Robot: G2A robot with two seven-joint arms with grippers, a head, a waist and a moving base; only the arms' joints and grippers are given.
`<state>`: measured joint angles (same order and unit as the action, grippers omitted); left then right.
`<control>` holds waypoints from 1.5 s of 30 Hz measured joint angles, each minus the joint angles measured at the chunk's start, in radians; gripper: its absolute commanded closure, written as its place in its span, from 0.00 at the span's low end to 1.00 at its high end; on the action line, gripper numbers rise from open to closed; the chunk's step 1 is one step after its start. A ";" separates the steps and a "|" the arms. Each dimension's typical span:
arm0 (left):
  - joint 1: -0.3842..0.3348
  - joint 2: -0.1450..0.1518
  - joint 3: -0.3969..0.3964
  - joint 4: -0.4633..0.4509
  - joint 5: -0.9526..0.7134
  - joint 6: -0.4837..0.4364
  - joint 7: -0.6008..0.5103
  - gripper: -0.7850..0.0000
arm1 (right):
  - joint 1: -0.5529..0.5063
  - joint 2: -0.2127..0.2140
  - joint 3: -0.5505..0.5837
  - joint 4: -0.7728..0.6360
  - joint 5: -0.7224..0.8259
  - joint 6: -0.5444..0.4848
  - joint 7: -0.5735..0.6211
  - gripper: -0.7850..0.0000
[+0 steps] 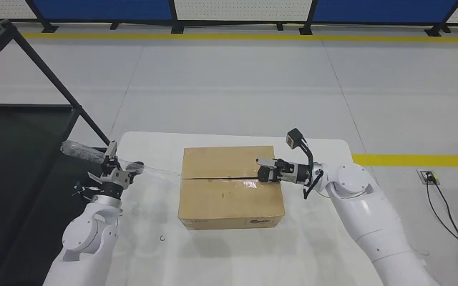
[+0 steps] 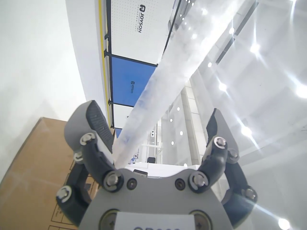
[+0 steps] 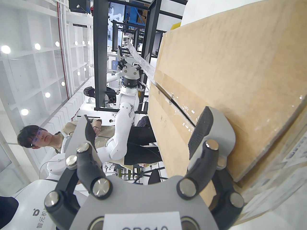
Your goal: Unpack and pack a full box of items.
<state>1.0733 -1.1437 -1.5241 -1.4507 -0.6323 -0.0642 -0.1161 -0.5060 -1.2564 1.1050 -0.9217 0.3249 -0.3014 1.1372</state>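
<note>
Sitting mid-tabletop, a closed cardboard box faces the robot. The right pincer, spread open, rests one finger on the box top beside the seam. Off the box's left side, the left pincer is released too; a clear tape strip stretches from the seam between its fingers

White table with rounded corners in front of me, yellow floor stripe beyond it, blue partition panels at the back, black metal frame on my left.
</note>
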 measured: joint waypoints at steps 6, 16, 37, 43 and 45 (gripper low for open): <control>0.017 -0.002 0.002 -0.044 0.061 -0.026 0.017 0.00 | 0.000 0.000 0.000 0.000 0.000 0.000 0.000 0.00; 0.079 -0.007 -0.023 -0.152 0.107 -0.071 0.048 0.00 | 0.000 0.000 0.000 0.000 0.000 0.000 0.000 0.00; 0.174 -0.019 -0.048 -0.327 0.264 -0.115 0.121 0.00 | -0.059 0.013 0.023 -0.082 -0.011 0.040 -0.056 0.00; 0.181 -0.024 -0.037 -0.343 0.328 -0.133 0.145 0.00 | -0.074 0.019 0.040 -0.097 0.006 0.031 -0.066 0.00; 0.188 -0.026 -0.035 -0.357 0.345 -0.142 0.144 0.00 | -0.077 0.020 0.043 -0.100 0.008 0.034 -0.066 0.00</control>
<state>1.2614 -1.1694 -1.5591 -1.8075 -0.2878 -0.2057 0.0280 -0.5827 -1.2361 1.1484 -1.0217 0.3328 -0.2678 1.0712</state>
